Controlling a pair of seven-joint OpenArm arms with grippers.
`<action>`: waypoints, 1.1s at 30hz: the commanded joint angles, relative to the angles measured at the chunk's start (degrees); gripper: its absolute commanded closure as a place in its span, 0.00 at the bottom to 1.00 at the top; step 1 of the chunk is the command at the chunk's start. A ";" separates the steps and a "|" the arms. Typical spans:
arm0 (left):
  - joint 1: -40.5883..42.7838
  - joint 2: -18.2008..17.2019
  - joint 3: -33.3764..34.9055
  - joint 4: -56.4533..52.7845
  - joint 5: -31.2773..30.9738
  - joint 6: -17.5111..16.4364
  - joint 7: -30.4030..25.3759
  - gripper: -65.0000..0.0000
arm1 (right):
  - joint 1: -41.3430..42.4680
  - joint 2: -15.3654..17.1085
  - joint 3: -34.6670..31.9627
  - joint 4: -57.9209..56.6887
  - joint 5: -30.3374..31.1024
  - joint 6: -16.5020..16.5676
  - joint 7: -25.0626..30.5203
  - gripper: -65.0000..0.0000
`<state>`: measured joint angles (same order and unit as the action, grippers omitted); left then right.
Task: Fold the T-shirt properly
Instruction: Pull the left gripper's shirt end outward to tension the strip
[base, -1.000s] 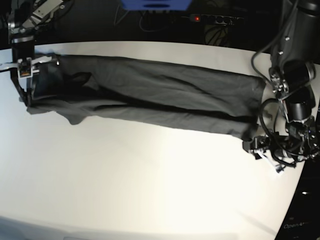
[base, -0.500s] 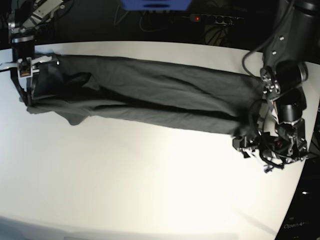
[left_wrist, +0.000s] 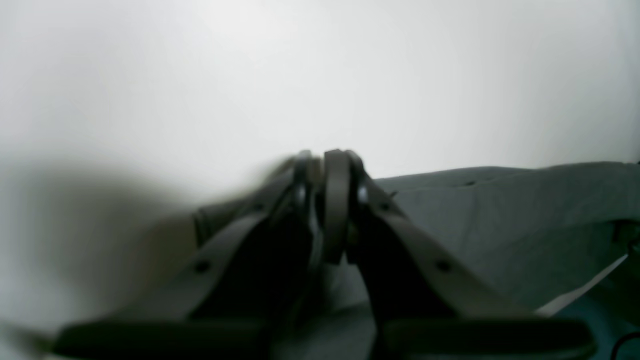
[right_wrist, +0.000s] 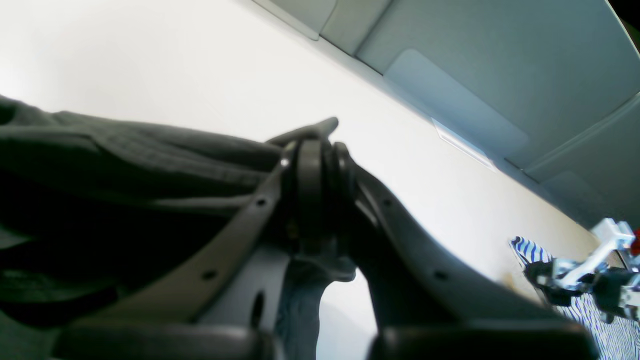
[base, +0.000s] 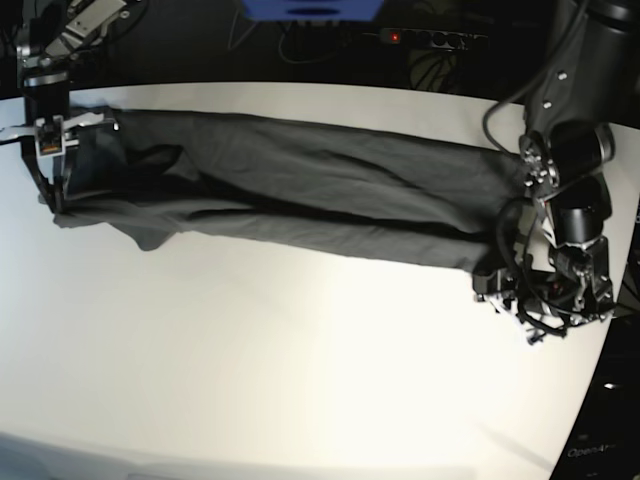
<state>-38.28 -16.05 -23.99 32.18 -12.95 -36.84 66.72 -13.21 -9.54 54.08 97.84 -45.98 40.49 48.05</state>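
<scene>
My left claw (base: 490, 283) has its jaws pressed together at the T-shirt's (base: 300, 185) near corner; whether fabric is caught between them, I cannot tell. If I lift with only a thin pinch, the hem may slip free and the fold would skew. My right claw (right_wrist: 312, 165) is clamped on the T-shirt's far end. The shirt lies stretched long across the white table (base: 300, 370) between both claws.

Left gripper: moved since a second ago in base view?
Yes. The left gripper has shifted toward the table's middle, closing in on the T-shirt's near corner, and its jaws now look shut on that hem.
</scene>
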 joint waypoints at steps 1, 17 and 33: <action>-2.03 -0.69 -0.06 0.83 -1.07 -0.39 0.49 0.93 | 0.25 0.54 0.20 0.75 1.54 -0.49 1.57 1.00; 3.60 -5.00 -0.06 3.73 -15.93 -1.01 5.06 0.92 | 0.25 0.54 0.02 0.66 1.54 -0.49 1.57 1.00; 15.12 -6.14 -0.32 13.40 -32.54 -0.92 11.48 0.92 | 0.16 0.54 0.02 0.57 1.45 -0.49 1.57 0.99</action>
<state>-21.63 -20.99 -24.12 44.51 -44.14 -37.52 78.22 -13.21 -9.54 53.98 97.60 -45.98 40.49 48.07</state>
